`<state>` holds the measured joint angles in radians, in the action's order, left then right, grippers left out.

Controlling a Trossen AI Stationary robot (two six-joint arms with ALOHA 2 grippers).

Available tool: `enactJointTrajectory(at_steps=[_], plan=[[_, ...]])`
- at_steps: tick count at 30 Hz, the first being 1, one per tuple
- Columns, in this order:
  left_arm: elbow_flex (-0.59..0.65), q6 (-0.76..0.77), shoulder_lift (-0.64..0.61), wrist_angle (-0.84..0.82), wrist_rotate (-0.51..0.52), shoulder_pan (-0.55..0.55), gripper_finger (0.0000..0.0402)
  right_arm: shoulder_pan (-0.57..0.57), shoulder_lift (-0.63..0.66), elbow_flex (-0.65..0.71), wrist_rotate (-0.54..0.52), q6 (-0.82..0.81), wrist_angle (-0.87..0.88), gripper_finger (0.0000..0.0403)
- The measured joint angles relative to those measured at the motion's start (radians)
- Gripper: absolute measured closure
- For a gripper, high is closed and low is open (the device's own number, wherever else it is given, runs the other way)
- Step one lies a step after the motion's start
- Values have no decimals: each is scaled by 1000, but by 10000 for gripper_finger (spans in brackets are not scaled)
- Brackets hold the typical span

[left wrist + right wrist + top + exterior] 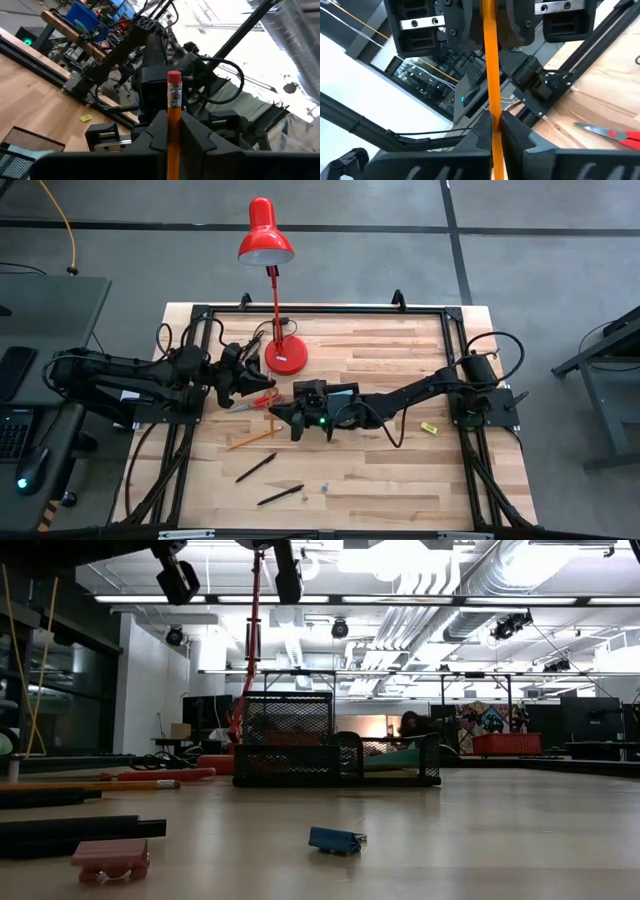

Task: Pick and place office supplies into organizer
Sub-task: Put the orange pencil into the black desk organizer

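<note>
As both arms meet just left of the table's middle, one orange pencil [173, 107] is caught between them. The left claw [173, 125] has its two fingers pressed tight against the pencil's shaft, with the pink eraser end sticking up past the fingertips. The right claw [493, 122] is closed just as tightly on the same pencil, which runs straight on from it into the other claw. Seen from above, the left claw sits at about nine o'clock from the table's centre, and the right claw is just beside it toward the centre. The red-handled scissors [264, 396] lie on the wood between the two claws. The black mesh tray [335, 762] stands near the centre under the right arm. Something teal shows inside it, though I cannot tell in which compartment. A second pencil [250, 440] lies at eight o'clock, and two black pens [256, 467] lie at seven o'clock near the front edge. A tiny yellow block [429, 427] sits alone at three o'clock. The red lamp [285, 356] stands at eleven o'clock.
</note>
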<state>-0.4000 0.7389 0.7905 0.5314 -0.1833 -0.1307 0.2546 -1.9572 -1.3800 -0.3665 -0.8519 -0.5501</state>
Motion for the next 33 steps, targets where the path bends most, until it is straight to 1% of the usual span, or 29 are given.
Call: enactJointTrajectory(at_steps=[2,5,9,12,15,22,26,29,33], plan=[[0,-4,2,0,-4,0,381,0,0,0,-2,-1,4,403],[0,-29,1,-1,-5,0,392,0,0,0,1,0,11,403],[0,-57,-1,2,-5,0,393,0,0,0,10,4,14,403],[0,-73,-3,1,-6,0,393,0,0,0,24,-14,16,394],[1,-80,-3,-1,-6,0,393,-1,0,0,39,-67,38,367],[1,-125,-3,-1,19,-2,393,24,1,0,48,-147,159,273],[1,-178,-11,-3,38,-2,393,47,9,0,56,-204,244,228],[1,-246,-11,-6,67,-2,393,85,35,0,38,-257,336,207],[1,-308,-6,-45,107,-36,393,148,69,-1,-18,-345,467,194]])
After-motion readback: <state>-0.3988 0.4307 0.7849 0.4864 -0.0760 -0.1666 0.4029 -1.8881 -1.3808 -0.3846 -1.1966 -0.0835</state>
